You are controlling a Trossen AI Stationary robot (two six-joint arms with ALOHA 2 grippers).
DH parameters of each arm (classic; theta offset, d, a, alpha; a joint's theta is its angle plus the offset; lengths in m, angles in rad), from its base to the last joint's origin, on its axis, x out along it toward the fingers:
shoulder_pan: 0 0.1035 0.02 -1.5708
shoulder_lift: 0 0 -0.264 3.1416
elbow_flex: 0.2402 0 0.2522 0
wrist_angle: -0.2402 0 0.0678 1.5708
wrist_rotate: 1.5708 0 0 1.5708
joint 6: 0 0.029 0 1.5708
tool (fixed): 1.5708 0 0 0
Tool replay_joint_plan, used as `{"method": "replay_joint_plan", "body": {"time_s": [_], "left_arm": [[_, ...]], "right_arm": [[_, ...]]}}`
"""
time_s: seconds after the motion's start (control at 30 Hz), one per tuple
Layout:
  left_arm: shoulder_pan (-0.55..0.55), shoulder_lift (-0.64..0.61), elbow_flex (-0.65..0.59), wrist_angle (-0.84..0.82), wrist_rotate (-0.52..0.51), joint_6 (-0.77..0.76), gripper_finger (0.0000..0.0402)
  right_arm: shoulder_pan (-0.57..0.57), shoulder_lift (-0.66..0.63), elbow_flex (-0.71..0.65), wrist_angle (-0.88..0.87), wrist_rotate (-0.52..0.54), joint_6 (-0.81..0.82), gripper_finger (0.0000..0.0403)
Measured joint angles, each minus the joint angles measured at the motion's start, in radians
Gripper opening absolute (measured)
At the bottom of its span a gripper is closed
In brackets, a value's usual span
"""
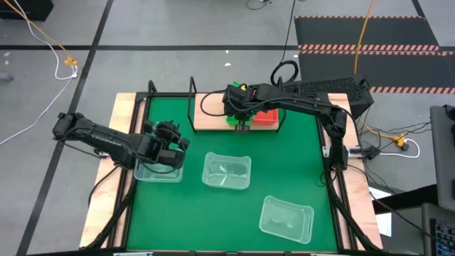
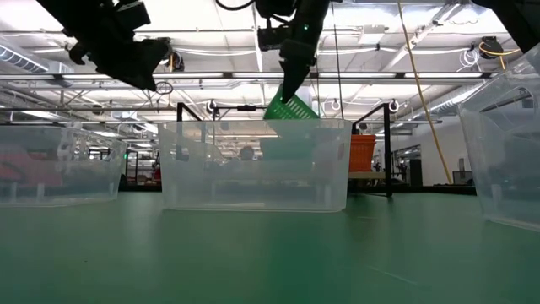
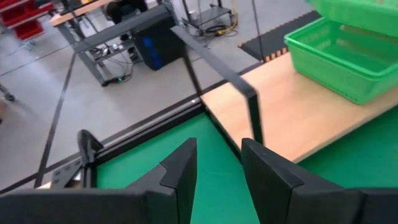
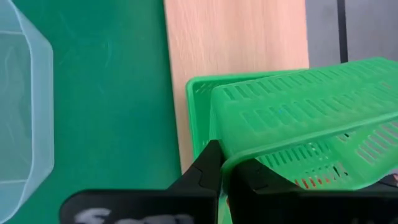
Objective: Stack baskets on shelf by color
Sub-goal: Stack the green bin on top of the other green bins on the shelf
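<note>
Roughly halfway: right gripper (image 4: 224, 169) pinches a green basket (image 4: 311, 118) above the shelf (image 1: 213, 114); left gripper (image 3: 217, 165), narrowly open, hovers; three clear baskets (image 1: 227, 171) remain on the mat.

- Illumination: bright, even, from overhead; rows of ceiling strip lights (image 2: 253, 52) show in the low view, slightly blown out.
- Shadows: soft and faint on the green mat (image 1: 234, 206); no hard edges.
- Glare: pale sheen along rims of the clear baskets (image 1: 227, 171); mild reflection on the mat in the low view.
- Focus: high view sharp throughout; low view's nearest clear basket (image 2: 254, 165) hazy, room behind soft.
- Wrist views: left hand (image 3: 217, 174) fingers large and slightly soft; green basket (image 4: 305, 124) crisp.
- Distortion: slight bowing of lines at the low view's edges.
</note>
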Motion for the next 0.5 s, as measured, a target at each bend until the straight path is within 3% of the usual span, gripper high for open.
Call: {"method": "replay_joint_plan", "body": {"time_s": [0.17, 0.5], "left_arm": [[0.000, 0.000, 0.000, 0.066, 0.023, 0.073, 0.0129], [0.000, 0.000, 0.000, 0.068, 0.024, 0.073, 0.0129]], "right_arm": [[-0.004, 0.000, -0.004, -0.020, 0.001, 0.020, 0.0000], [-0.004, 0.000, -0.005, -0.031, 0.000, 0.023, 0.0024]]}}
